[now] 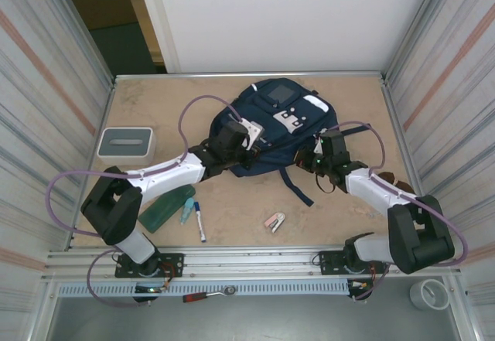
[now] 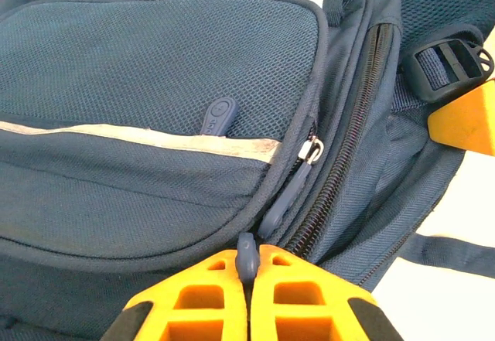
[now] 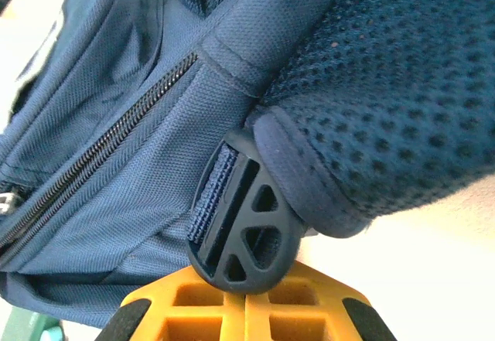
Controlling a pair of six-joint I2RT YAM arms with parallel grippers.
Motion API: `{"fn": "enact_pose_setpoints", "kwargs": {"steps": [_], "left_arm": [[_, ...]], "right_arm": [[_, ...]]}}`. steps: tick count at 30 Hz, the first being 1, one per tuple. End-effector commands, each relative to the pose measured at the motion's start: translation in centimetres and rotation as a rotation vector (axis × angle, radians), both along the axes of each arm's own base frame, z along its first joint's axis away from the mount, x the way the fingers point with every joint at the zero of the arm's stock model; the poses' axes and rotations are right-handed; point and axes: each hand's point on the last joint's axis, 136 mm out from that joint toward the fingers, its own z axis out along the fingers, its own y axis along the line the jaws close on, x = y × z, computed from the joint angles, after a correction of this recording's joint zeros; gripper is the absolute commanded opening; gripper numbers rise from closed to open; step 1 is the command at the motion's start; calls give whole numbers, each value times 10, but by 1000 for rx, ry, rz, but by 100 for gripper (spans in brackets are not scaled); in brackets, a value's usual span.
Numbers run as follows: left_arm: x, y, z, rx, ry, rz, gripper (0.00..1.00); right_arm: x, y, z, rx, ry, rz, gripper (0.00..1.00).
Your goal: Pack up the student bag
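Both at edge of student bag (image 1: 278,121), left hand (image 2: 247,262) pinching zipper pull (image 2: 246,253), right hand (image 3: 246,293) clenched against buckle (image 3: 244,221), table (image 1: 232,202) bare alongside

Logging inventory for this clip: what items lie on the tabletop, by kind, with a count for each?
Navy backpack: 1
Grey-white box: 1
Green pouch: 1
Pale blue small item: 1
Marker pen: 1
Pink-white small item: 1
Brown item: 1
Total: 7

student bag (image 2: 155,86) partly hidden by grippers
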Motion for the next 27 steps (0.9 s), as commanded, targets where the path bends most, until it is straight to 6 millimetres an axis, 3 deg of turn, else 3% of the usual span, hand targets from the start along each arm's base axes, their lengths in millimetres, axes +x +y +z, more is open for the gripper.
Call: {"fn": "enact_pose_setpoints", "kwargs": {"steps": [1, 4, 10, 13, 21, 23, 27], "left_arm": [[26, 38, 10, 184, -103, 133, 0], [32, 58, 7, 300, -147, 170, 0], [50, 117, 9, 463, -185, 303, 0], [54, 124, 7, 474, -179, 320, 0], [49, 88, -7, 403, -122, 203, 0], [44, 72, -6, 311, -87, 162, 0], [34, 31, 8, 84, -39, 86, 0]], "right_arm": [[4, -30, -14, -191, 28, -69, 0], [1, -44, -16, -234, 44, -90, 0], [-5, -77, -10, -217, 44, -174, 0], [-6, -77, -3, -203, 24, -179, 0], [-2, -53, 0, -146, 3, -131, 0], [0, -39, 3, -116, -18, -98, 0], [-2, 7, -1, -59, -31, -18, 0]]}}
